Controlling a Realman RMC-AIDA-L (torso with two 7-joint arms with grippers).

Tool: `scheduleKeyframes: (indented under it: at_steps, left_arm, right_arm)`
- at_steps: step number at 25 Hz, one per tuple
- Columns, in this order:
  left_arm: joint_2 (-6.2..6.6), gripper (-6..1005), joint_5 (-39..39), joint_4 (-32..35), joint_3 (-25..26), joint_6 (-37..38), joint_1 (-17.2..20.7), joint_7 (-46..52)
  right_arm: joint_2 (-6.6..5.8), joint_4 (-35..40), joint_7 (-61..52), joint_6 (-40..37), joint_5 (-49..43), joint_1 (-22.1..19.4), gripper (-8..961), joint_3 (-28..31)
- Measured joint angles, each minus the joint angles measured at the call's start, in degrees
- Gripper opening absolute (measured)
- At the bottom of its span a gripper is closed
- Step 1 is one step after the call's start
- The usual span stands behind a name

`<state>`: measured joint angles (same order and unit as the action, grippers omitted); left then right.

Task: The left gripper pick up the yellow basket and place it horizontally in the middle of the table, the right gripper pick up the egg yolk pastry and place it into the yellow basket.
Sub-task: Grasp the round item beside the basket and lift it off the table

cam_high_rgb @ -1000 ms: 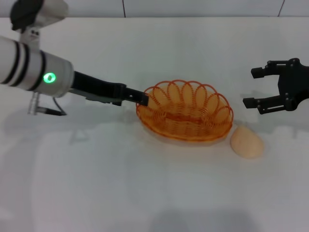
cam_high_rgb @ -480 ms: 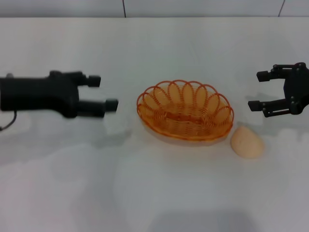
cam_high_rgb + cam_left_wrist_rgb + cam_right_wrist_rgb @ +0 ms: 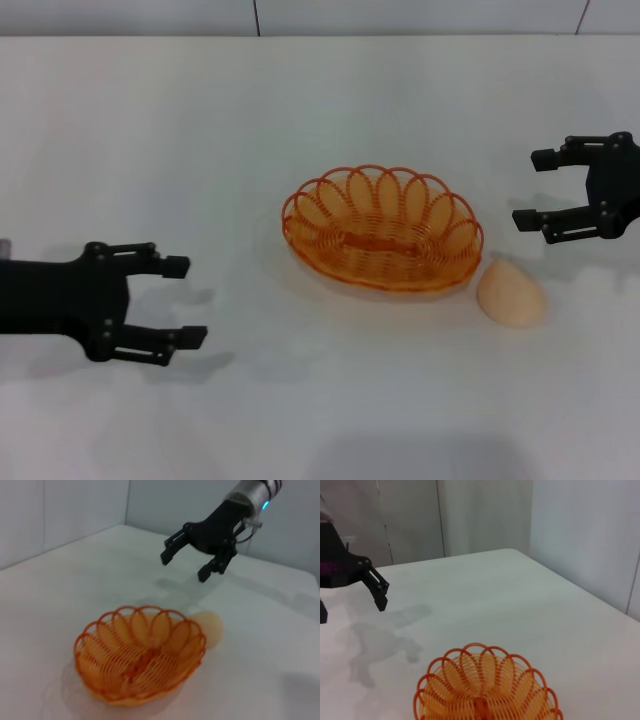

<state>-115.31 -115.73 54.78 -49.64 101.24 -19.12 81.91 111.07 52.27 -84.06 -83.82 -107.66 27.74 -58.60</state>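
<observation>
The yellow basket [image 3: 383, 229] stands upright and empty near the middle of the white table [image 3: 320, 110]; it also shows in the left wrist view [image 3: 138, 655] and the right wrist view [image 3: 485, 687]. The egg yolk pastry [image 3: 511, 294] lies on the table just off the basket's right end, also in the left wrist view [image 3: 209, 628]. My left gripper [image 3: 184, 301] is open and empty at the front left, well apart from the basket. My right gripper [image 3: 531, 187] is open and empty at the right, above and beyond the pastry; it shows in the left wrist view [image 3: 186, 562].
A tiled wall [image 3: 420, 15] runs along the table's far edge. My left gripper's fingers [image 3: 377, 587] show far off in the right wrist view.
My left gripper let go of the basket's left rim, drew back to the left and then toward the front. The basket and pastry stayed put. The right gripper barely moved.
</observation>
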Motion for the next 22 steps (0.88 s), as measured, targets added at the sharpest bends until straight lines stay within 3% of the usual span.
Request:
scheduleKeyframes:
  at_steps: [7,14,18,22]
  left_arm:
    - [0.79,880,-0.38,-0.67,5.78,2.75,0.65,-4.01]
    - [1.28,880,-0.48,-1.73,6.57,3.01,0.17,-4.04]
    - [1.3,880,-0.55,-2.03,6.59,3.03,-0.12,-3.59]
    - [1.32,880,-0.57,-2.29,6.62,3.05,-0.46,-2.79]
  right_arm:
    - [-0.13,3.7,-5.58,-1.13,-4.0,-0.61,828,-0.21]
    - [0.37,15.74,-20.24,-9.54,-14.07,-0.52,827,-0.02]
    - [0.5,18.19,-28.2,-12.46,-17.93,1.03,827,-0.09]
    - [1.93,18.06,-30.94,-12.91,-21.03,1.89,827,-0.6]
